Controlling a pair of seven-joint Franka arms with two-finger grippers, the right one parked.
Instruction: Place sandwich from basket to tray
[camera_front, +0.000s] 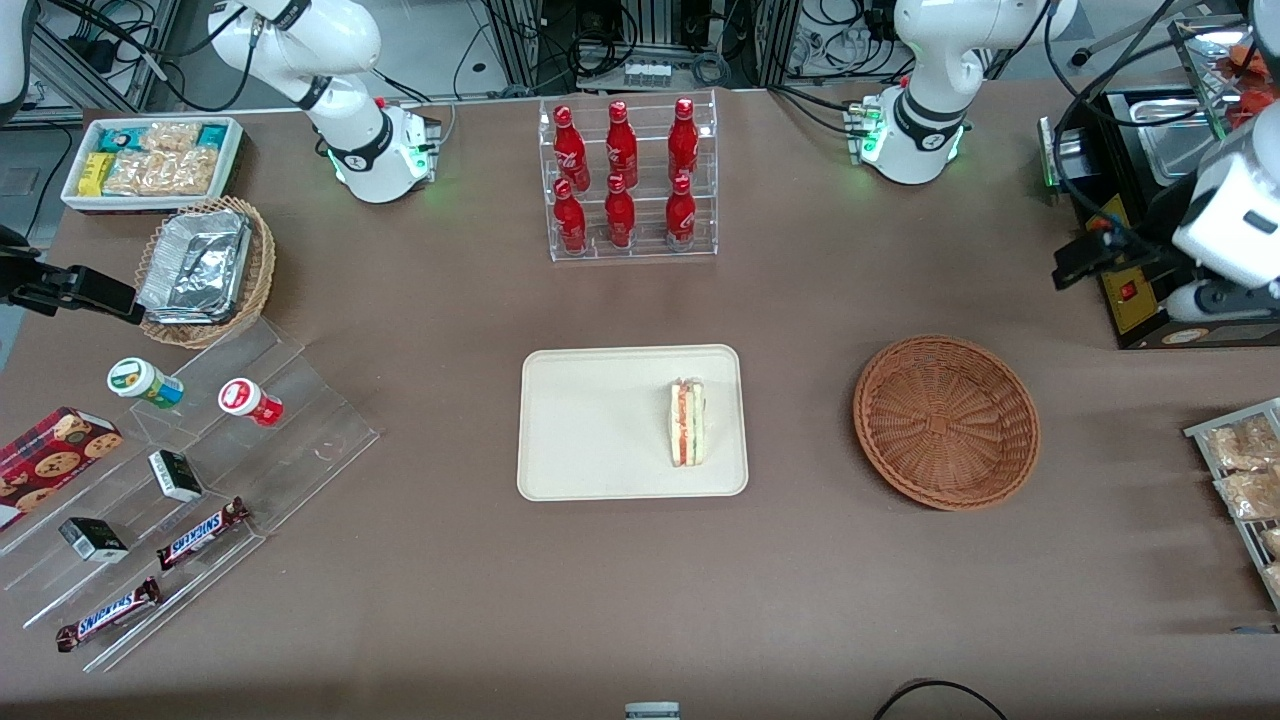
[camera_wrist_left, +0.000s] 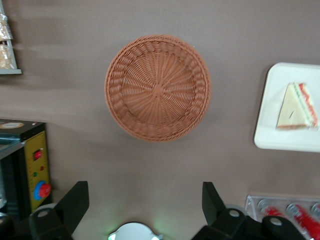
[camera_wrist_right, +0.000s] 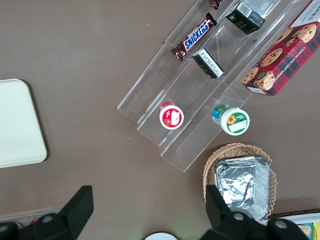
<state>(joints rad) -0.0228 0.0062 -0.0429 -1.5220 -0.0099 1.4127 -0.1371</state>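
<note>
The sandwich (camera_front: 688, 422) (camera_wrist_left: 296, 106), a pale bread wedge with red, orange and green layers, lies on the cream tray (camera_front: 600, 420) (camera_wrist_left: 287, 135), near the tray's edge that faces the basket. The round reddish-brown wicker basket (camera_front: 946, 421) (camera_wrist_left: 158, 87) stands beside the tray, toward the working arm's end, with nothing in it. My left gripper (camera_front: 1078, 265) (camera_wrist_left: 145, 187) hangs high above the table, farther from the front camera than the basket. It is open wide, and nothing is between its fingers (camera_wrist_left: 79, 192).
A clear rack of red bottles (camera_front: 628, 180) stands farther back than the tray. A black appliance (camera_front: 1150, 250) and a wire rack of snack packets (camera_front: 1245, 480) sit at the working arm's end. A stepped acrylic shelf (camera_front: 180, 480), a foil-tray basket (camera_front: 205, 270) and a white bin (camera_front: 150, 160) lie toward the parked arm's end.
</note>
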